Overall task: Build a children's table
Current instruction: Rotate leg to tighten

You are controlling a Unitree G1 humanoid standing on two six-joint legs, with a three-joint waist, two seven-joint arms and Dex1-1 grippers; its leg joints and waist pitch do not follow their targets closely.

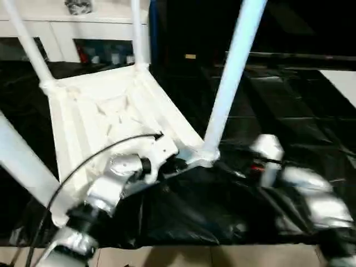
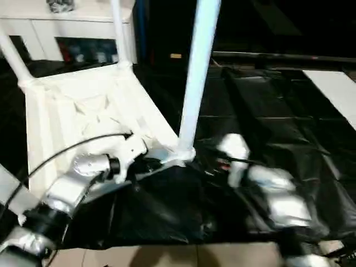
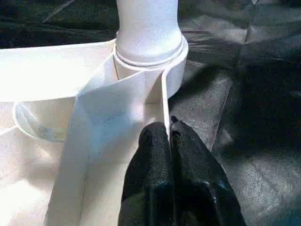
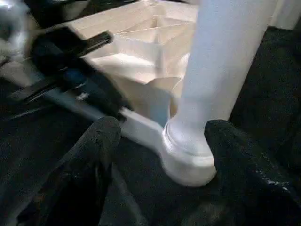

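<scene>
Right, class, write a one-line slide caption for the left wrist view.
Black fingers pinch the thin rim of the upturned white plastic table top, beside a white tubular leg seated in its corner socket.

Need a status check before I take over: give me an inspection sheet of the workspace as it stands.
Surface: black sheeting, creased.
Job's things: table top upside down, ribbed underside up; near-corner leg upright in its socket; more legs stand at other corners.
Clutter: nothing seen.
Grippers: left pincer shut on the table top's side wall beside that socket; right pincer open, its fingers either side of the leg's base.
Cables: black cable looping over the left forearm.
Surroundings: white cabinet behind.
</scene>
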